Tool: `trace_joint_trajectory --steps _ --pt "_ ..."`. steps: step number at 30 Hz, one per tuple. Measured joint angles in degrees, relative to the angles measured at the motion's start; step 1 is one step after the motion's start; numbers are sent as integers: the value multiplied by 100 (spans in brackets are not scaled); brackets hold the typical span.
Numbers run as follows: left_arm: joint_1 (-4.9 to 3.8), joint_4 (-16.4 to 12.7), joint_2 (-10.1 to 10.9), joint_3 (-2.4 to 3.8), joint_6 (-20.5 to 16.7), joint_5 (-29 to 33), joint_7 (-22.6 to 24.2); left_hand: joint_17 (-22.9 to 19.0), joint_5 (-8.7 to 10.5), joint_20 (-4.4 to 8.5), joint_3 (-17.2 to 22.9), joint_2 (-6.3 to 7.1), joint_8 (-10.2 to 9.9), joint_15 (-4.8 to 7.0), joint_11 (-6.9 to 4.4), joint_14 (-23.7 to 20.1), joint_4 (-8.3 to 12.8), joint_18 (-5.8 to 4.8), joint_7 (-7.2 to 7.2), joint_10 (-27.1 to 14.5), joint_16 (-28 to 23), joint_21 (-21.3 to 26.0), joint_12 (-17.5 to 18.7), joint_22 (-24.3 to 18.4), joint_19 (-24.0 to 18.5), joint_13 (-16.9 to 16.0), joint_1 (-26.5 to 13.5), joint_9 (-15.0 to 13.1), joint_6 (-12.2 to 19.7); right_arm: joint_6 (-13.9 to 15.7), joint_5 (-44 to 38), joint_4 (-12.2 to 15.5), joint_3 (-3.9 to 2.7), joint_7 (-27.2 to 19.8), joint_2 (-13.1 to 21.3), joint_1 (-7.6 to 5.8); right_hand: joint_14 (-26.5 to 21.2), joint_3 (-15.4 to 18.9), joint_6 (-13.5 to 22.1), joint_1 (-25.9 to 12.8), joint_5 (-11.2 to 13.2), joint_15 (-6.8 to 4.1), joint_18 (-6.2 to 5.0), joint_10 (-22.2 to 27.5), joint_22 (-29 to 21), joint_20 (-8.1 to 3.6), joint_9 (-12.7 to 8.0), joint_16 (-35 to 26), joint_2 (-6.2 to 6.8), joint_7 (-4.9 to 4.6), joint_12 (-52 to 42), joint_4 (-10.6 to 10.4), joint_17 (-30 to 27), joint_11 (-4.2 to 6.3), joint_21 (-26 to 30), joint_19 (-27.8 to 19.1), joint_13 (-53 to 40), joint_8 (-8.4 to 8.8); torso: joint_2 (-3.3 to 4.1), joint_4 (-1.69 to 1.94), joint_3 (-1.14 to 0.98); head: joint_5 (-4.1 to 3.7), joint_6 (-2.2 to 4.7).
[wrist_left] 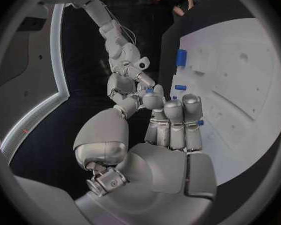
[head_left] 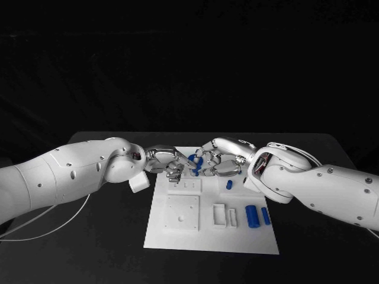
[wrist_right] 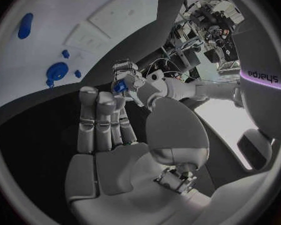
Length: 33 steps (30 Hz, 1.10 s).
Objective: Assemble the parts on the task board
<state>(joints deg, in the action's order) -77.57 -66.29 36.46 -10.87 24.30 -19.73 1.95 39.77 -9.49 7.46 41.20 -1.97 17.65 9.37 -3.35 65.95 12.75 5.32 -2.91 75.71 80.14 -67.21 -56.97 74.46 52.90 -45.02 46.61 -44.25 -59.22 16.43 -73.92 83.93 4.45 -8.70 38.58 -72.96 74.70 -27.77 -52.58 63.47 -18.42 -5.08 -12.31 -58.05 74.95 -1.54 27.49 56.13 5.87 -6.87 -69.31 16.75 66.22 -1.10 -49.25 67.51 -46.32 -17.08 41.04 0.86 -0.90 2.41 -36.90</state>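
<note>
Our left hand (head_left: 166,162) and right hand (head_left: 217,161) meet fingertip to fingertip above the far end of the task board (head_left: 214,236), with a small blue part (head_left: 193,163) caught between them. In the right wrist view, that part (wrist_right: 120,86) sits pinched in the left hand's fingertips, while our right hand (wrist_right: 125,135) holds its fingers straight and close together, empty as far as we can see. In the left wrist view, the left hand (wrist_left: 156,130) closes thumb to fingers on a sliver of blue (wrist_left: 149,90). We judge that the piece is held up off the board so it can be turned or passed across before seating, and that both hands crowd in there to steady something this small. Counting blue parts in the head view, we find more than four, among them the held one, a short peg (head_left: 229,184) standing near the board's right side, and two cylinders lying side by side near its right edge, one thicker (head_left: 251,216) and one slimmer (head_left: 266,216). There are two hands and one board. White fixtures (head_left: 224,215) sit beside the cylinders; we cannot count them with confidence.
</note>
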Motion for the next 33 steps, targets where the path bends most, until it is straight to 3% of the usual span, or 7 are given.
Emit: trace_joint_trajectory --steps 17,24,33 --pt "1 0 -7 -2 -46 57 3 -1 -155 2 -23 0 -10 0 17 -6 23 0 -18 -17 0 0 -24 18 -40 0 0 -52 -19 117 -12 -13 2 103 -23 -1 33 -92 -188 -14 113 -87 -12 -45 -1 -23 188 19 -14 180 42 3 5 84 -51 24 -81 -157 5 3 2 3 -5" --pt "1 -3 -12 -1 -45 62 8 -1 -154 -18 -24 0 6 -8 17 -14 24 0 -16 -18 0 0 -24 18 -60 3 0 -61 -21 206 -64 -29 6 185 -48 -1 125 -404 -406 -98 558 -179 -15 -186 -1 -105 298 69 -98 284 45 -20 35 225 -142 106 -146 -261 5 4 2 4 -3" --pt "1 0 -9 -4 -54 62 7 -2 -154 -18 -31 0 8 -18 18 -24 31 0 -12 -18 0 1 -24 19 -60 7 0 -63 -24 219 -112 -36 7 251 -73 0 132 -577 -476 -219 671 -228 -39 -281 0 -84 297 178 -172 327 88 -24 133 278 -238 189 -263 -279 4 3 3 4 5"
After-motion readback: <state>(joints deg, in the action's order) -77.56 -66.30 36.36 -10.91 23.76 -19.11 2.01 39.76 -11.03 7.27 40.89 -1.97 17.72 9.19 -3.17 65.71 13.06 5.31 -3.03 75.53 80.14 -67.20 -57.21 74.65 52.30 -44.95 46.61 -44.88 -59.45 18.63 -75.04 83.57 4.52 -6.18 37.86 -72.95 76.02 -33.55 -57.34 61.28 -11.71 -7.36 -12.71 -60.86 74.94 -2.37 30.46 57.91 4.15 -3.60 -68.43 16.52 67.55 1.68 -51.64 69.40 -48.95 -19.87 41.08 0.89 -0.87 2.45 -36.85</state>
